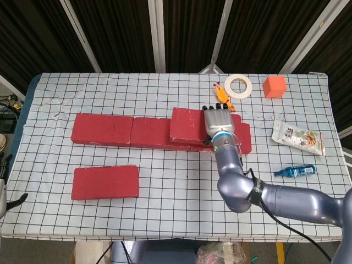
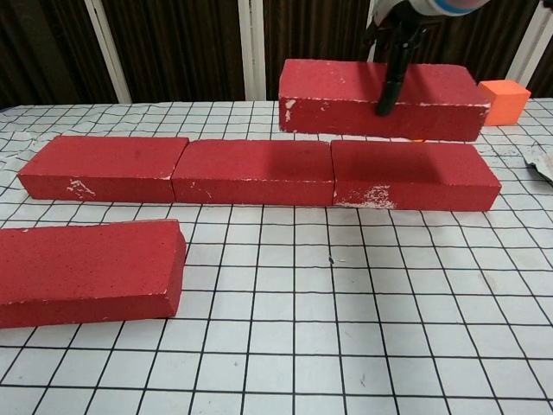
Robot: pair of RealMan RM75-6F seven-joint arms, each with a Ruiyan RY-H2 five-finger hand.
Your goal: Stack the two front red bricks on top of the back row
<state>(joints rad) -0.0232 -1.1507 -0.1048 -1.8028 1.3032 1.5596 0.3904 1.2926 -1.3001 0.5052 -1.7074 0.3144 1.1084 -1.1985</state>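
The right hand [image 1: 220, 122] is gripping a red brick [image 2: 380, 98] from above, fingers over its far edge and the thumb [image 2: 387, 82] running down its near face. In the chest view the held brick is hanging level in the air, clear of the back row [image 2: 259, 170] and above it, over the seam between the middle and right bricks of that row. The head view is showing it overlapping those same two bricks.

The back row is lying as three red bricks end to end on the checked table [image 1: 181, 187]. The other front brick [image 1: 105, 182] is lying flat at the front left, well apart from the row.

The left hand [image 1: 4, 190] is showing partly at the left edge of the head view; it is open.

Behind the row, a yellow toy [image 1: 223, 97], tape roll [image 1: 238, 86] and orange cube [image 1: 274, 87] are sitting. A snack packet [image 1: 298, 137] and blue bottle [image 1: 295, 171] are lying at the right.
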